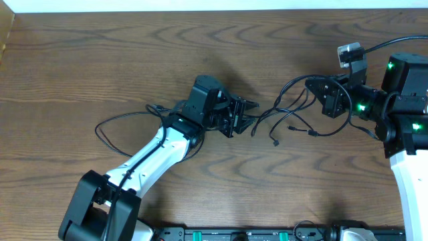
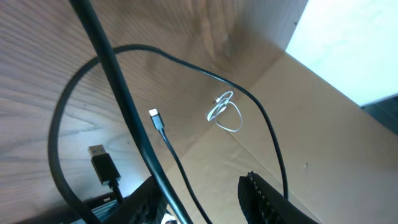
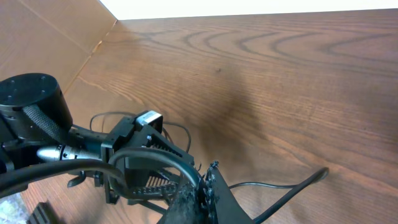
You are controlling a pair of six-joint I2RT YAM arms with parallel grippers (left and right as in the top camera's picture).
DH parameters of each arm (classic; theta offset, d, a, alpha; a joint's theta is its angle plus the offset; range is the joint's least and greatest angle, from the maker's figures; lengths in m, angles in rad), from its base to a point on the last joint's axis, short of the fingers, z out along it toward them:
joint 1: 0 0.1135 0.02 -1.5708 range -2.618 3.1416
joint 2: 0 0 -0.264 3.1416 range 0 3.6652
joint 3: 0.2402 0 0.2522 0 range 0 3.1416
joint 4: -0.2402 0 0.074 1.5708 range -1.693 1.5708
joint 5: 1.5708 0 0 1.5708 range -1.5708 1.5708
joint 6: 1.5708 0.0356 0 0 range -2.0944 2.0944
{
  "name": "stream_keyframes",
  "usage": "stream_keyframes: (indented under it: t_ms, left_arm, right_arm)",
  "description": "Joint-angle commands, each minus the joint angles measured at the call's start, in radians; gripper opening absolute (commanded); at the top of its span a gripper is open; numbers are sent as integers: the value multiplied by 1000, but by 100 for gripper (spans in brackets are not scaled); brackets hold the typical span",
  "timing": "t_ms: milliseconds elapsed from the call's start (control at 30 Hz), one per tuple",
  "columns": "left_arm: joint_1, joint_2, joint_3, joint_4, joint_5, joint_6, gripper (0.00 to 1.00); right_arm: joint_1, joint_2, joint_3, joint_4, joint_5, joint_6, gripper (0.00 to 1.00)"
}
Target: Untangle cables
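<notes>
A dark wooden table [image 1: 80, 53] is carrying everything. Behind the left gripper [image 1: 251, 114] a black loop [image 1: 100, 130] is trailing. Its jaws are standing apart around a thin cord, not pinching it. Just ahead, the black cables [image 1: 277, 110] are crossing and reaching the right gripper [image 1: 311, 84], which is clenched, seemingly on a strand. They are looking light, limp and slick, so gripping a cord just behind a plug seems best.

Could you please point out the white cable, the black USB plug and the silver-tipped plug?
white cable [image 2: 219, 109], left wrist view, bunched loops.
black USB plug [image 2: 104, 167], left wrist view, plug body.
silver-tipped plug [image 2: 154, 115], left wrist view, metal tip.
</notes>
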Motion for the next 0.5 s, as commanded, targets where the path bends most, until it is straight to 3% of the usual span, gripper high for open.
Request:
stream_keyframes:
  t_ms: [0, 167, 300, 400, 467]
  left_arm:
    - [-20, 4, 17, 27, -14, -18, 41]
    - [-31, 4, 17, 54, -24, -17, 38]
    - [-31, 4, 17, 53, -24, -17, 25]
    - [-30, 4, 17, 53, -24, -16, 8]
    - [-30, 4, 17, 53, -31, -5, 8]
  right_arm:
    - [6, -8, 16, -1, -21, -11, 1]
    - [6, -8, 16, -8, -21, -11, 1]
    - [6, -8, 16, -13, -21, -11, 1]
    - [6, -8, 16, -16, -21, -11, 1]
    - [6, -8, 16, -16, -21, -11, 1]
